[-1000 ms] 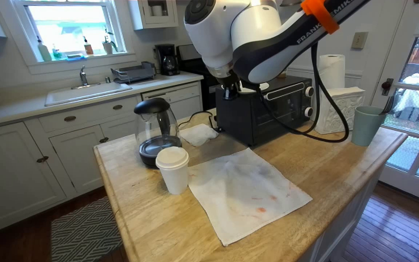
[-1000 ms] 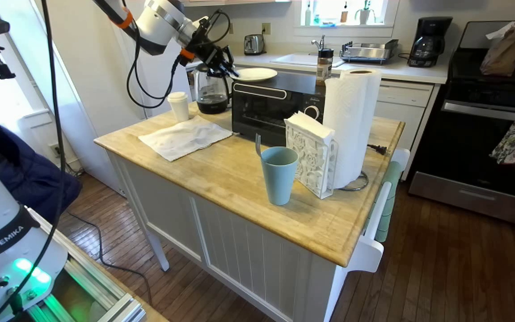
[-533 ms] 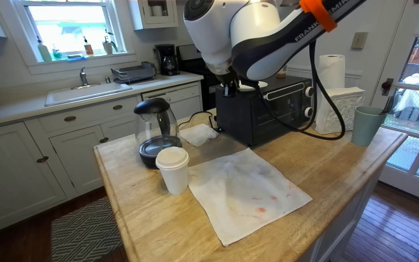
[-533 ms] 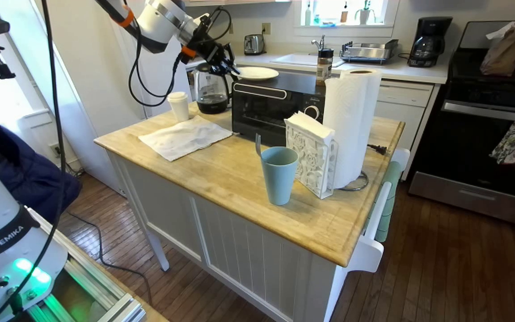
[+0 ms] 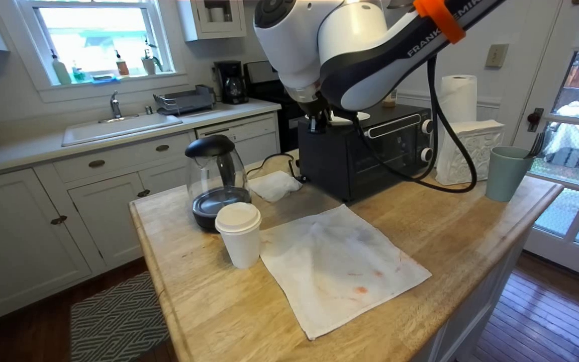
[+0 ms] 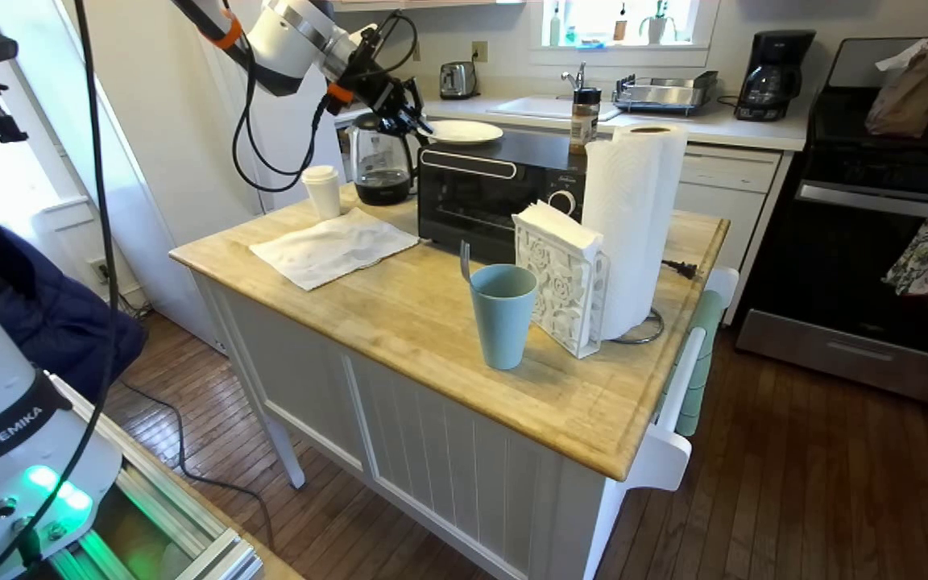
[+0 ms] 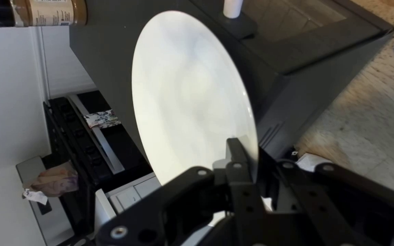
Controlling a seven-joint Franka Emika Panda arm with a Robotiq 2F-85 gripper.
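Note:
My gripper (image 7: 250,150) is shut on the near rim of a white plate (image 7: 193,99) in the wrist view, one finger over its face and the other behind the rim. The plate is over the top of a black toaster oven (image 7: 115,37). In both exterior views the gripper (image 5: 317,128) (image 6: 416,121) is at the oven's side edge. The plate shows partly behind the arm (image 5: 354,119) and more fully in an exterior view (image 6: 464,131). I cannot tell whether it touches the oven. A brown jar with a black lid (image 7: 46,13) (image 6: 585,117) stands on the oven.
Beside the oven stand a glass kettle (image 5: 219,186), a white paper cup (image 5: 239,236) and a stained white cloth (image 5: 340,271). A napkin holder (image 6: 561,282), paper towel roll (image 6: 633,234) and green cup with a fork (image 6: 504,318) stand on the oven's other side.
The gripper and plate have shifted very slightly together, to the right in an exterior view, during the first half second. Since then nothing visibly moves.

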